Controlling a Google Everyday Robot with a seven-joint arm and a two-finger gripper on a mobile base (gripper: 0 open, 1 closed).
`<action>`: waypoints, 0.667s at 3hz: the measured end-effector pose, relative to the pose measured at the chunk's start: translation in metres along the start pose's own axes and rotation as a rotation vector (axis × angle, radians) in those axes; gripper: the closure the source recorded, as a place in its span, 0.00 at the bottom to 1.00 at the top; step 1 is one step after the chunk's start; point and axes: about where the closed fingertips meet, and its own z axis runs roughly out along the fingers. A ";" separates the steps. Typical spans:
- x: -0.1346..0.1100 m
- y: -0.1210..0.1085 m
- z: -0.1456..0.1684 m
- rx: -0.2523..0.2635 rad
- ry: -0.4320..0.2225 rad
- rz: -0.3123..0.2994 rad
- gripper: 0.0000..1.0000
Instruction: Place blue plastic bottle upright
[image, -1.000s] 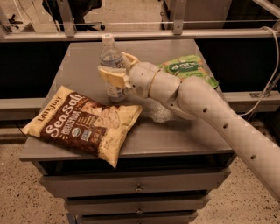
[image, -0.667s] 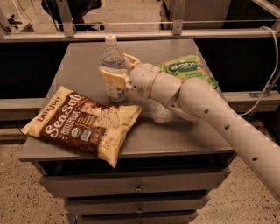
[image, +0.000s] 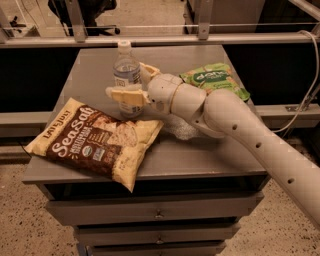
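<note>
The blue plastic bottle (image: 126, 67), small and clear with a pale label and a white cap, stands upright near the back middle of the grey cabinet top (image: 90, 70). My gripper (image: 127, 81) reaches in from the right and its two cream fingers (image: 124, 96) sit on either side of the bottle's lower body, open around it. The front finger crosses the bottle's lower body.
A large brown sea-salt chip bag (image: 95, 140) lies at the front left of the cabinet top. A green snack bag (image: 215, 80) lies at the back right. A crumpled clear wrapper (image: 180, 129) lies under my arm. A rail and a gap run behind the cabinet.
</note>
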 end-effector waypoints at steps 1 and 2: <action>-0.001 -0.005 -0.018 0.029 0.054 0.001 0.00; -0.015 -0.023 -0.055 0.079 0.160 -0.032 0.00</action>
